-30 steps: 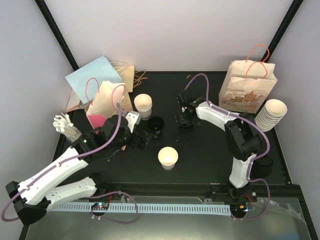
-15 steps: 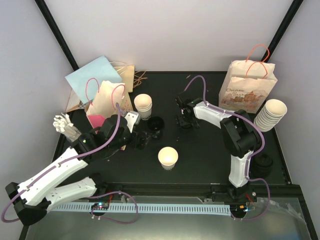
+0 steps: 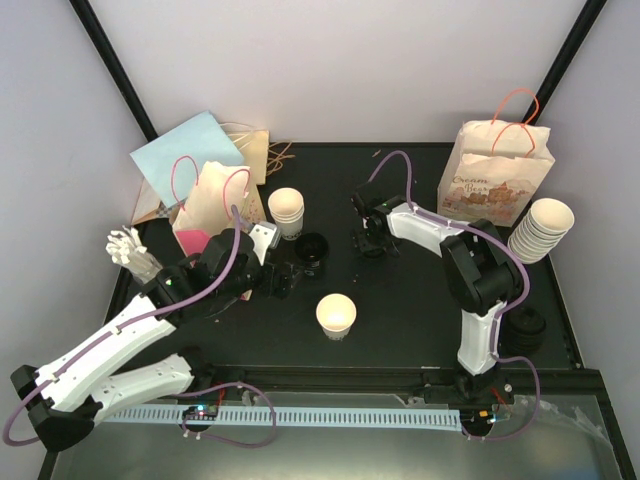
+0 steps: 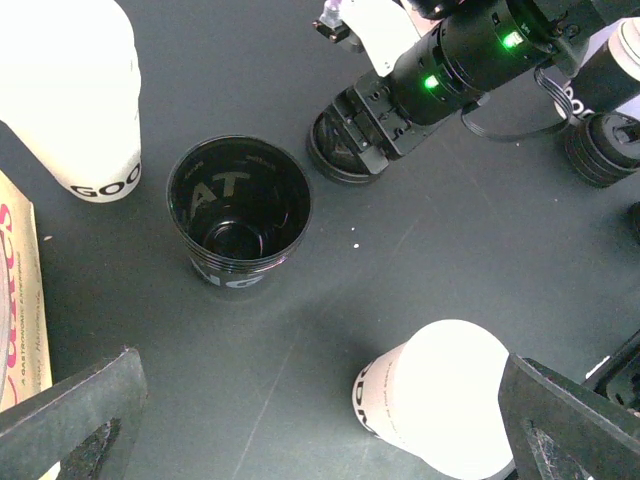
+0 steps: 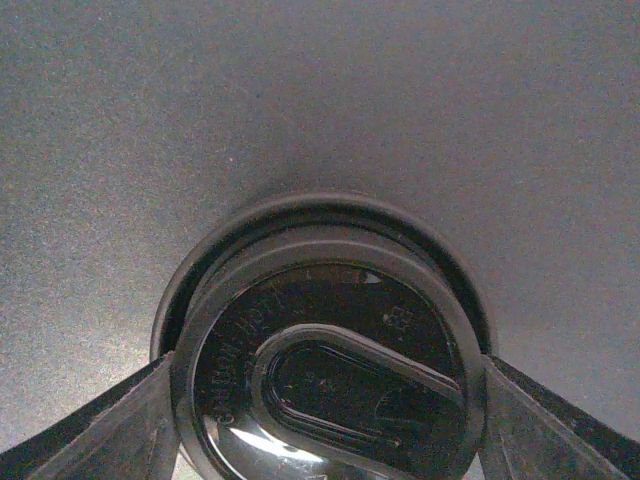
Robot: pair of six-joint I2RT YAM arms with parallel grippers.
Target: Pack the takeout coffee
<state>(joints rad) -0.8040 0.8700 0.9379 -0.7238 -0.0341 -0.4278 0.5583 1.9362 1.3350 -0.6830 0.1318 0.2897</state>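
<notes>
**The right hand grabs a lid for the coffee cup**

From above, the right gripper (image 3: 368,243) is down low near the middle of the table (image 3: 420,310). The open black cup (image 3: 312,247) stands to its left, with the left gripper (image 3: 283,278) just beside it. A white cup (image 3: 336,314) sits closer to the front edge, and the paper bag (image 3: 495,178) is in the back right corner. The left wrist camera shows the left fingers (image 4: 70,415) wide apart, holding nothing. The right wrist camera shows the black lid (image 5: 325,340) flat on the table. The right fingers (image 5: 110,430) touch it on both sides and squeeze it. The rim looks thin, so I think the lid could slip out and fall. A second ring shows under it, so two stuck lids might come up together.
</notes>
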